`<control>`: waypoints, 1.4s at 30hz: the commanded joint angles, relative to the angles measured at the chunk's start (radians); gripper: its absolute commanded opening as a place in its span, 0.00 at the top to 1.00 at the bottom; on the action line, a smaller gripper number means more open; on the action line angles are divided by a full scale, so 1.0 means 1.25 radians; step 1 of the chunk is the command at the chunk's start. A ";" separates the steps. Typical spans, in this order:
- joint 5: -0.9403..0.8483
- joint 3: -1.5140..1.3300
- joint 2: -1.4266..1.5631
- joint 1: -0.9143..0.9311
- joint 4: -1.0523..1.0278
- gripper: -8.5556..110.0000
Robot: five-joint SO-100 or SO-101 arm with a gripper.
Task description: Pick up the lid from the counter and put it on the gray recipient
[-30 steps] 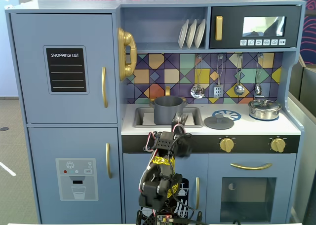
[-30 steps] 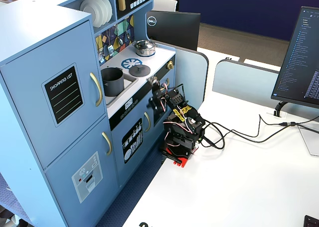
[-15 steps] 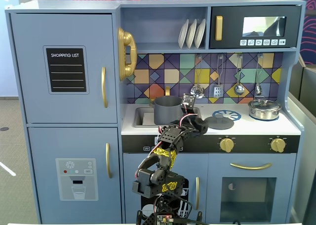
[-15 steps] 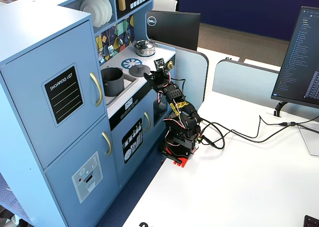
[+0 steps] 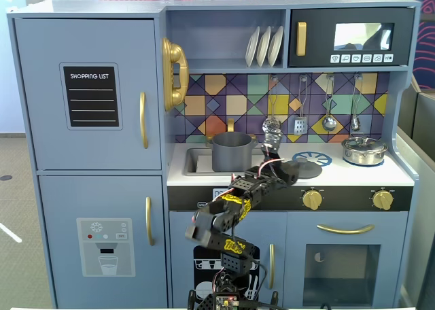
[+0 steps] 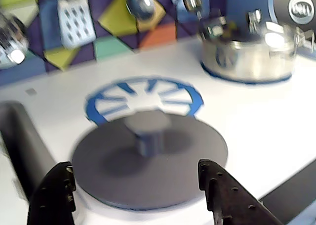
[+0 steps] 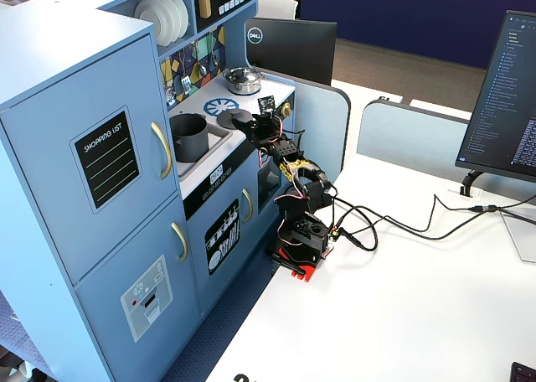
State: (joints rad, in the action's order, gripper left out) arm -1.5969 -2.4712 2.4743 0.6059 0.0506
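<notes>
The dark-gray disc lid [image 6: 113,178] with its small central knob [image 6: 148,131] lies flat on the white counter, just in front of the blue burner print. It also shows in both fixed views [image 5: 304,168] [image 7: 236,116]. My gripper [image 6: 134,168] is open and empty, its two black fingers [image 6: 54,195] standing either side of the lid's near edge, not touching it as far as I can tell. The gripper also shows in both fixed views [image 5: 285,174] [image 7: 251,124]. The tall gray pot [image 5: 231,151] [image 7: 189,136] stands in the sink, left of the lid in a fixed view, open-topped.
A shiny silver pot with its lid [image 5: 363,150] [image 6: 247,52] [image 7: 244,80] sits on the far burner. Utensils [image 5: 300,123] hang on the tiled back wall above the counter. The sink wall [image 6: 22,146] lies left of the lid in the wrist view.
</notes>
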 commanded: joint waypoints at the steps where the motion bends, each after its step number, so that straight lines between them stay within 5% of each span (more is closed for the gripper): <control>1: -0.010 0.077 -0.088 0.021 0.054 0.70; 31: -0.029 0.379 -0.524 -0.016 0.175 0.72; 36: -0.036 0.396 -0.549 -0.028 0.185 0.93; 42: -0.010 0.394 -0.544 -0.029 0.201 0.93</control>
State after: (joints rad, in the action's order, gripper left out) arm -1.6153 -2.0433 1.7840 0.5706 0.2700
